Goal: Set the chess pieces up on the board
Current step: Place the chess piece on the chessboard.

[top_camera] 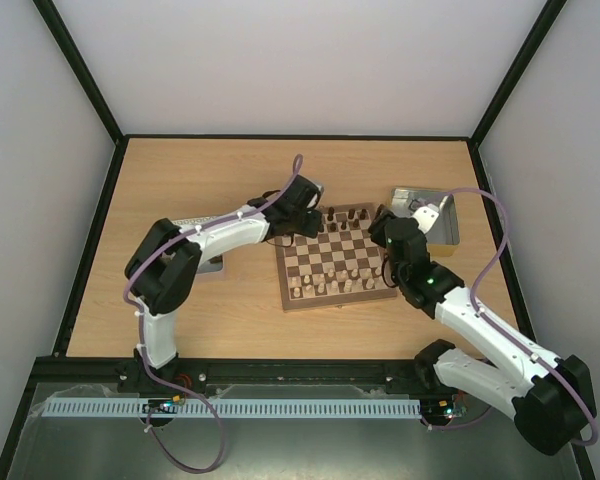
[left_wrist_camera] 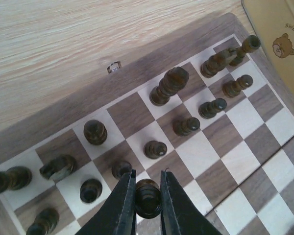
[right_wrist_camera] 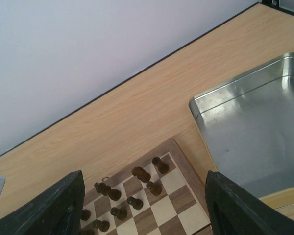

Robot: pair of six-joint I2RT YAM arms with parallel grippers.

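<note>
At the board's (left_wrist_camera: 137,83) 11 o'clock corner, left hand (left_wrist_camera: 148,172) grips a dark piece (left_wrist_camera: 148,198): lower straight, mid-square, clear of neighbours; right hand (right_wrist_camera: 143,172) spread, empty.

Left arm (top_camera: 162,335) and right arm (top_camera: 485,325) white-shelled, black joints; purple cables (top_camera: 220,440), black pincer fingers (left_wrist_camera: 120,205)
</note>
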